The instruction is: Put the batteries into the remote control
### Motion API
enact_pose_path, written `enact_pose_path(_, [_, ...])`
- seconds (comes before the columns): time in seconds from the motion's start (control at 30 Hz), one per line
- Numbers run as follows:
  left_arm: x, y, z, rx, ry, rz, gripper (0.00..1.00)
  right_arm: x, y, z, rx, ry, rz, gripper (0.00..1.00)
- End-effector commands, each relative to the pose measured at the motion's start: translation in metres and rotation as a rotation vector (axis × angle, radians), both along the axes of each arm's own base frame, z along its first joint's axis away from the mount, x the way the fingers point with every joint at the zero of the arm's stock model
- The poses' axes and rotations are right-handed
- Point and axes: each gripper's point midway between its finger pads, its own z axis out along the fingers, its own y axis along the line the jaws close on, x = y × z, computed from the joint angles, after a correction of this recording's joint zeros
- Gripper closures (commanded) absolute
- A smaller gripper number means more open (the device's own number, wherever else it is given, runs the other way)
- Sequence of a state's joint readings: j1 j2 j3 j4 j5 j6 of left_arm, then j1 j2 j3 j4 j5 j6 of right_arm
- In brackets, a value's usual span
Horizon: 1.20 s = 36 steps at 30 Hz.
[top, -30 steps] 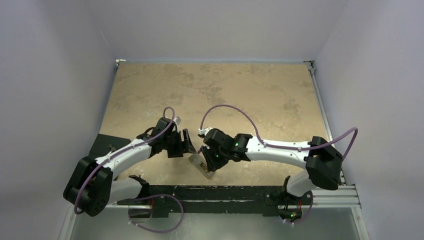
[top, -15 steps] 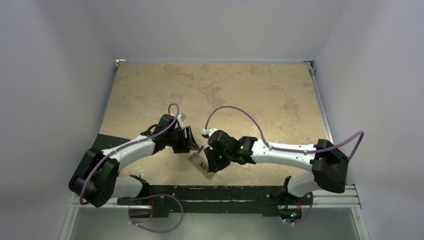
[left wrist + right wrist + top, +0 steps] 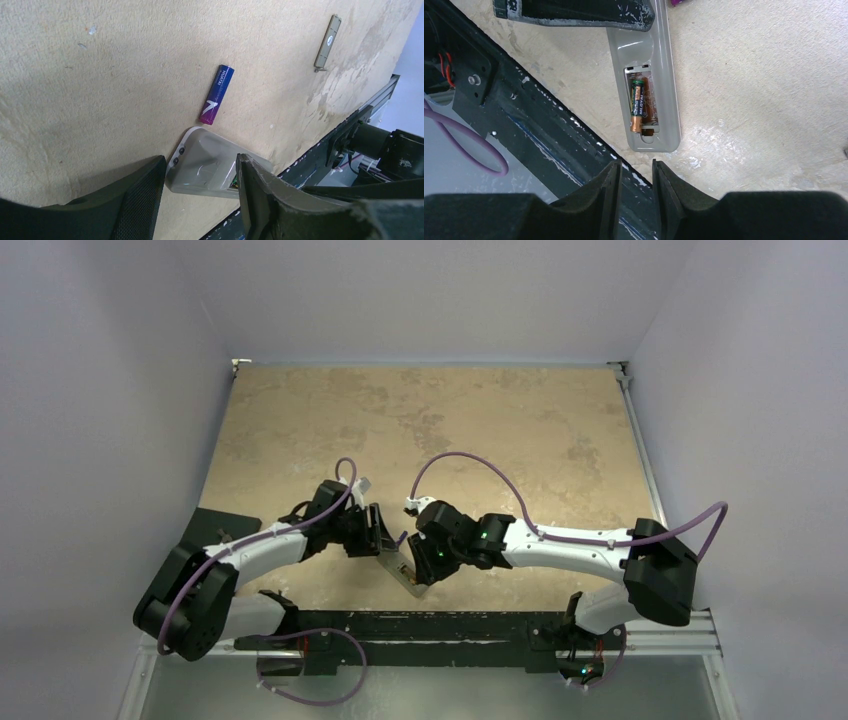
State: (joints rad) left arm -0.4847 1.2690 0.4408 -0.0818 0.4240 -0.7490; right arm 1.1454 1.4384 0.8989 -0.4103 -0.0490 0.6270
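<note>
The left gripper (image 3: 200,164) is half open and kept low over the table (image 3: 75,75). The rounded end of the remote (image 3: 207,170) is seen between its fingers (image 3: 137,200); whether it is touched by them cannot be told. The remote is laid back up near the front edge of the table, along the dark rail (image 3: 524,115). Just beside this end the purple battery (image 3: 216,94) is lying loose on the table. Further off, well apart, a small grey cover (image 3: 327,41) is laid flat. The right gripper (image 3: 635,172) is opened only narrowly and nothing is held in it; it hangs above the other end of the remote. In the open recess the brown battery (image 3: 638,105) is seated on one side, and the brownish floor of the slot next to it is seen
</note>
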Motion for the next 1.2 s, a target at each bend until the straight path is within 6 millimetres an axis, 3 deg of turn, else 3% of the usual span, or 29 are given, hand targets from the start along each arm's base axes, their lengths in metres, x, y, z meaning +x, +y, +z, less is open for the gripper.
enact_pose_path(0.0, [-0.001, -0.004, 0.006, -0.049, -0.027, -0.007, 0.47, -0.002, 0.006, 0.009, 0.046, 0.001, -0.002, 0.64])
enact_pose_path(1.17, [-0.034, -0.006, 0.006, -0.127, -0.021, 0.006, 0.54, -0.001, -0.005, 0.005, 0.021, -0.017, -0.020, 0.62])
